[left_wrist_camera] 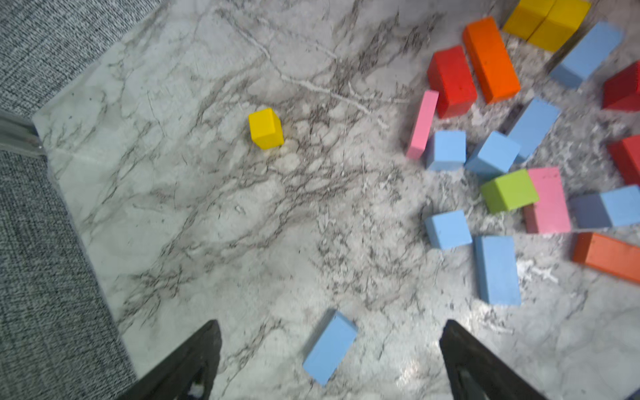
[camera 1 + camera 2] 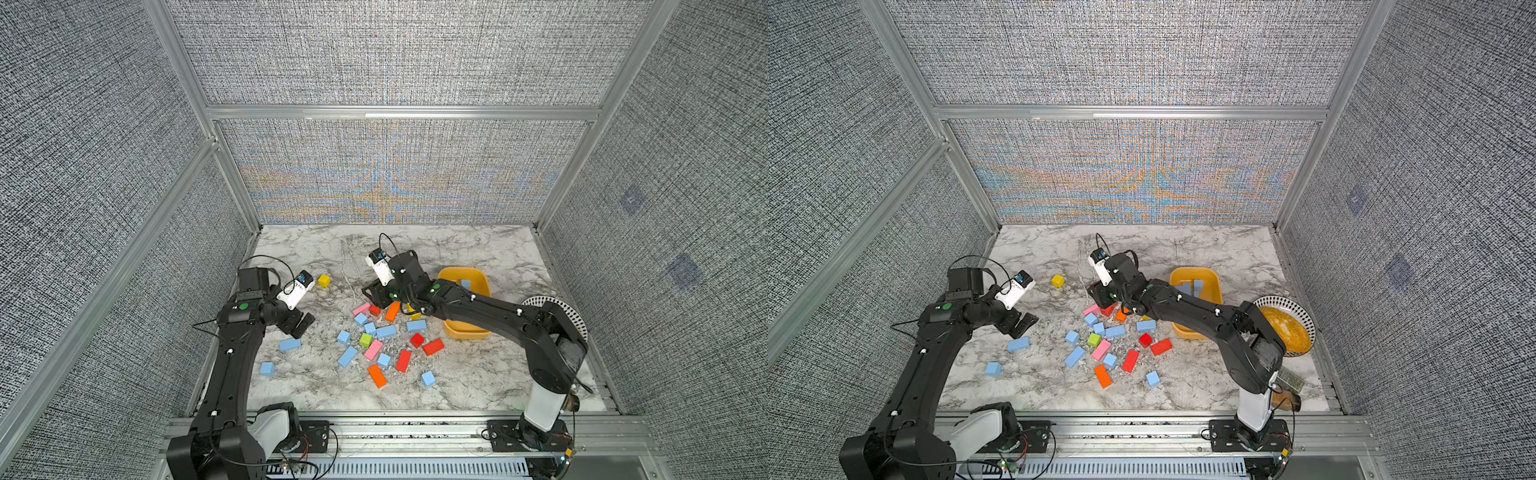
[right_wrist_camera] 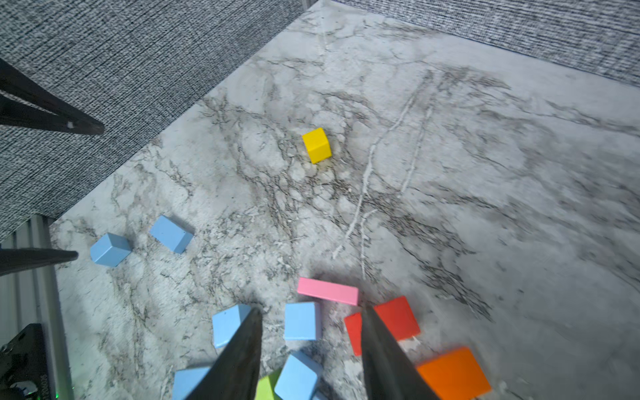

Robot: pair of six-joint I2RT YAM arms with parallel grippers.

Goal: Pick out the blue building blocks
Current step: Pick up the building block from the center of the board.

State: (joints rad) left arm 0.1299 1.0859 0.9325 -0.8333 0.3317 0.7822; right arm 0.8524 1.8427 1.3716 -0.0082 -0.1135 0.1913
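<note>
1. The small matte light-blue building blocks (image 2: 386,331) lie mostly in the middle of the marble-pattern tabletop (image 2: 478,249), mixed with red, orange and pink blocks (image 2: 403,360); some lie in the yellow plastic tub (image 2: 467,333).
2. The left fingers (image 1: 194,360) stand wide and empty over one oblong blue brick (image 1: 329,348).
3. The right fingers (image 3: 242,346) stand narrower, holding nothing, over a blue cube (image 3: 301,320).

I hold the left arm (image 2: 232,365) stretched forward, wrist bent downward; the left gripper (image 1: 330,325) has its fingers (image 1: 204,349) spread fully apart. The right arm (image 2: 478,309) reaches across toward centre; the right gripper (image 3: 311,310) points down, fingers (image 3: 242,346) partly apart, clamping nothing.
</note>
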